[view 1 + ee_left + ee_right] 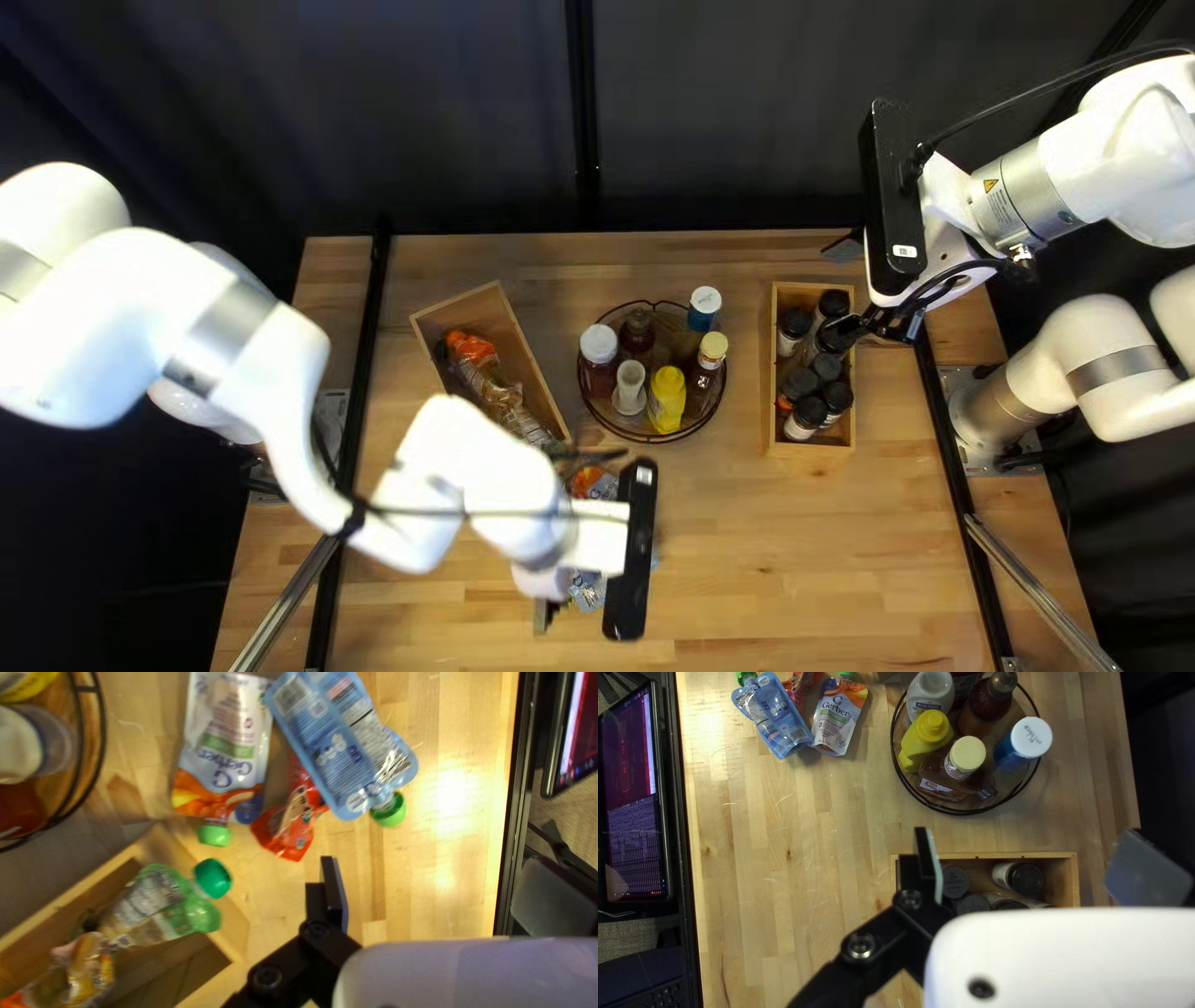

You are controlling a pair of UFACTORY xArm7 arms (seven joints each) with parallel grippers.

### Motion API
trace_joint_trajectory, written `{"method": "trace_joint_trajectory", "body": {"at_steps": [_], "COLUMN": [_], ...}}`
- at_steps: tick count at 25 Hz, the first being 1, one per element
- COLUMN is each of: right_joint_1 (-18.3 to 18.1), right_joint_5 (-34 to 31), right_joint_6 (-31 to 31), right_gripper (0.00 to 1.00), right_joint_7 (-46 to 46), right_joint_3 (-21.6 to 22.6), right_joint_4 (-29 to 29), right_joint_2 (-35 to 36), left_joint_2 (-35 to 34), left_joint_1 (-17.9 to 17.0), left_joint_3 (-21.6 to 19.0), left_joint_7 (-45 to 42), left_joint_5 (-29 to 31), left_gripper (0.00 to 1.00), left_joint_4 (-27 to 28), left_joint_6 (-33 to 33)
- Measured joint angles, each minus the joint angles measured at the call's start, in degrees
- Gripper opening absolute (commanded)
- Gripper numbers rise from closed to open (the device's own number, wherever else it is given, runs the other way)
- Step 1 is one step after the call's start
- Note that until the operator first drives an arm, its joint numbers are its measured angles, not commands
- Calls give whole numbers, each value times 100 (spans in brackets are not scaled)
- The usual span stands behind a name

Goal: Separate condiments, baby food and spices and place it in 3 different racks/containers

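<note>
Baby-food pouches lie on pale wood bench (772,560), toward near edge, left of centre: white-and-orange plastic pouch w/ green cap (224,753), light-blue plastic pouch w/ green cap (339,740), red plastic pouch (289,827) partly under the blue one. L gripper (564,541) over this area; fingers spread wide. Far-left: slanted open wood box (538,370) holds green-and-clear packet w/ green cap (171,902), cap end at box's near end, plus orange-red packet (473,355) toward far end. Condiments stand in round wood tray w/ black wire rim (965,812), far half of bench, approx. mid-width: yellow squeeze btl (916,743), brown btl w/ cream cap (965,756) just beside it, blue container w/ white lid (1005,756) toward tray's far edge, dark-red jar w/ white lid (599,377) by tray's left edge. Spices: dark-lidded jars (809,411) in rect. wood box (810,449), right of tray. R gripper (844,289) above that box's far part; fingers well apart.
</note>
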Motion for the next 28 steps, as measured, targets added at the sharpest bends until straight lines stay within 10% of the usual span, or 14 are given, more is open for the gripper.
{"method": "trace_joint_trajectory", "body": {"at_steps": [23,25,26,27,28], "right_joint_1": [0,0,0,0,0], "right_joint_5": [0,0,0,0,0], "right_joint_6": [0,0,0,0,0], "right_gripper": [100,100,100,100,100], "right_joint_7": [0,0,0,0,0], "right_joint_3": [0,0,0,0,0], "right_joint_4": [0,0,0,0,0], "right_joint_2": [0,0,0,0,0], "left_joint_2": [2211,2273,2284,2288,2290], "left_joint_1": [-418,-397,-392,-389,-387], "left_joint_3": [240,243,246,249,253], "left_joint_7": [-1489,-1484,-1487,-1494,-1502], "left_joint_5": [1193,1171,1166,1162,1159], "left_gripper": [100,84,28,0,0], "left_joint_4": [1353,1389,1388,1381,1374], "left_joint_6": [35,41,44,49,54]}}
